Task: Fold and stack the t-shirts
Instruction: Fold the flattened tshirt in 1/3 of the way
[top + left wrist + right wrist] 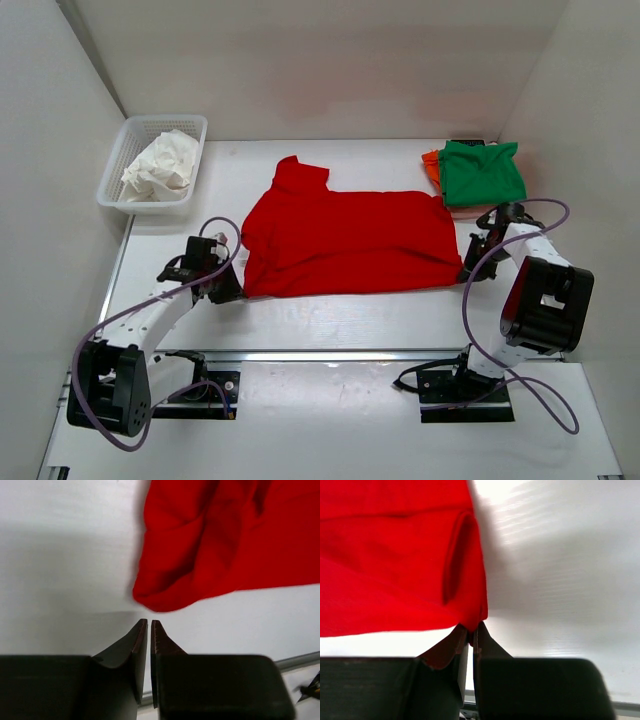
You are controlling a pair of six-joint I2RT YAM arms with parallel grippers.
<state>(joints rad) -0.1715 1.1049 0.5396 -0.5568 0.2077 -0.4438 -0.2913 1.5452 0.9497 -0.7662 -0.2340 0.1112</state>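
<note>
The task looks partly done. A green shirt (483, 172) lies as a neat folded rectangle at the far right of the table (330, 320). It sits on an orange shirt (431, 160), of which only an edge peeks out on the left, with a pink cloth beneath, so a stack of three appears to be made. The red shirt (345, 240) is the piece in hand. It lies spread wide across the middle of the table with one sleeve poking toward the far side, much larger than the folded pieces and well short of their shape. It may be doubled over once along its length, but the pictures do not settle that. The right gripper (467, 268) is at the shirt's near right corner and is clenched on it, with the cloth's tip caught between the fingertips in the right wrist view. The left gripper (232, 288) sits just off the near left corner, apart from the cloth and holding nothing. Its jaws stand almost together with only a thin slit between them, and I cannot tell whether they are clenched or released. At the far left a white basket (112, 190) holds a crumpled pale cloth (160, 168), which may be another shirt waiting its turn. By my judgement the red shirt has yet to be folded down to a small rectangle and set on the green one, and the basket's contents would come after that.
</note>
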